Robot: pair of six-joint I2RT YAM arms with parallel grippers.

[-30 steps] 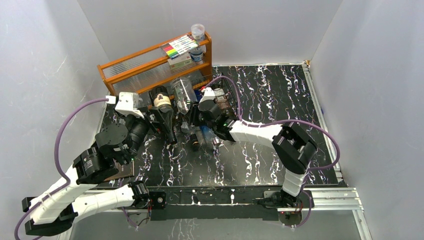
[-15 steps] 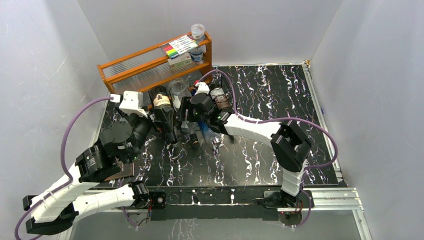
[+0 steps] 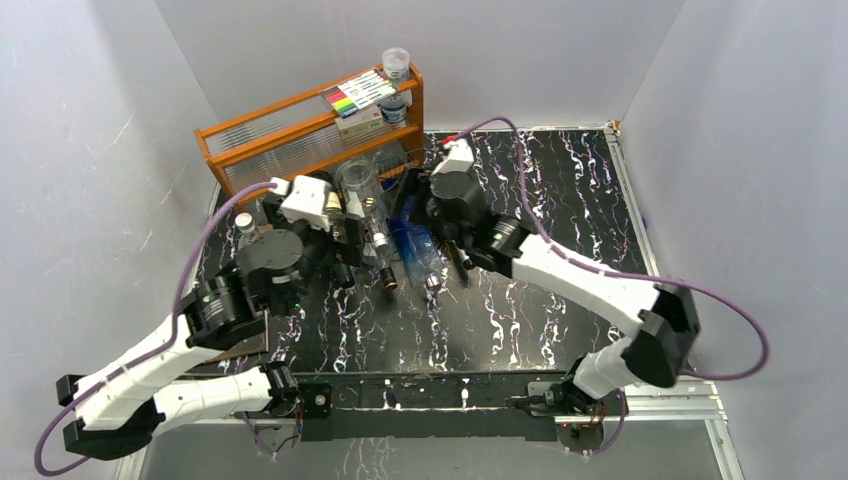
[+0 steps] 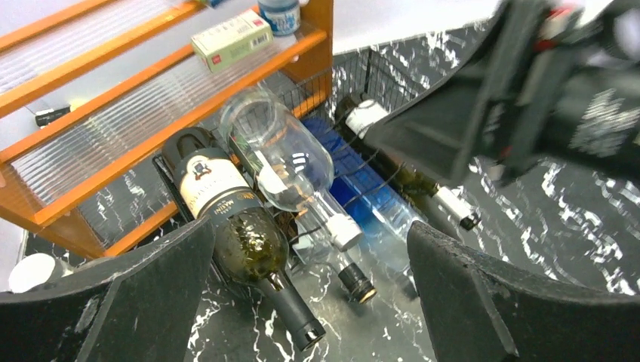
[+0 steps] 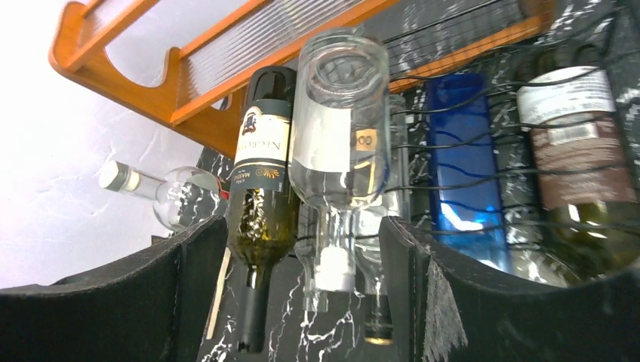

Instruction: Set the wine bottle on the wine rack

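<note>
Seemingly placed: clear wine bottle (image 5: 340, 113) rests on wine rack (image 4: 355, 75); left pincer (image 4: 309, 230) and right pincer (image 5: 302, 226) spread, empty; next, withdraw gently.

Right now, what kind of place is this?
Probably a robot test booth, not a home: plain white walls box in a black marbled table, and two robot arms are bolted to its near edge.

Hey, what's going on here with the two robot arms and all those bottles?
Two arms are stocking a black wire wine rack. Lying on it are a green bottle, a clear bottle riding high beside it, a blue bottle and a brown-labelled bottle. The left claw and right claw are open, holding nothing.
</note>
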